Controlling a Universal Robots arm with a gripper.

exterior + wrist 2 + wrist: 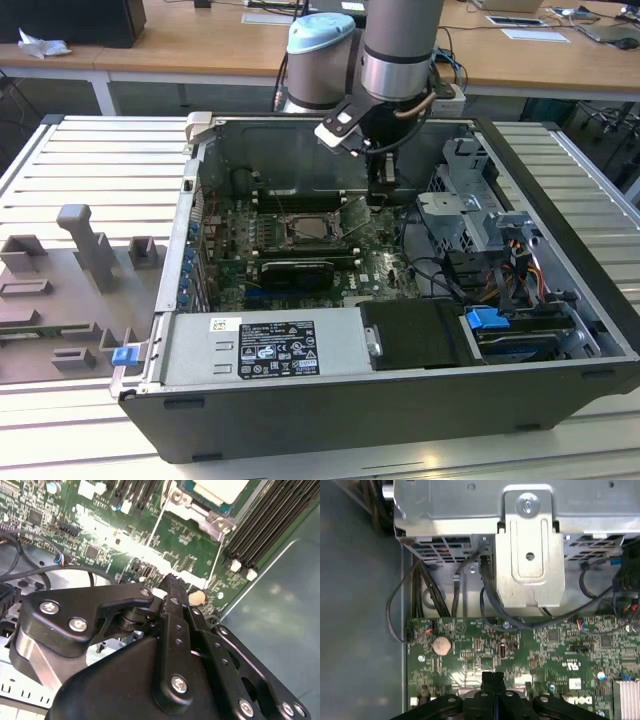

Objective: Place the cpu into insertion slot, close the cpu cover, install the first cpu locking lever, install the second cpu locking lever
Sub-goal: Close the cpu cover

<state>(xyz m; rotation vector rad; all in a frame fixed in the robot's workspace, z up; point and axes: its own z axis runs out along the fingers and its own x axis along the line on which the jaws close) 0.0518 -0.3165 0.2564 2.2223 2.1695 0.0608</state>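
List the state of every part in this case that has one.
cpu: seated in the slot.
cover: looks to be open beside the cpu, though I can't be sure.
levers: unlatched, swung out from the slot.
fingers: shut with nothing between them, over the board beside the slot.
case: open, with the side panel off.

Nothing legible; PSU label [262, 349] print too small to read.
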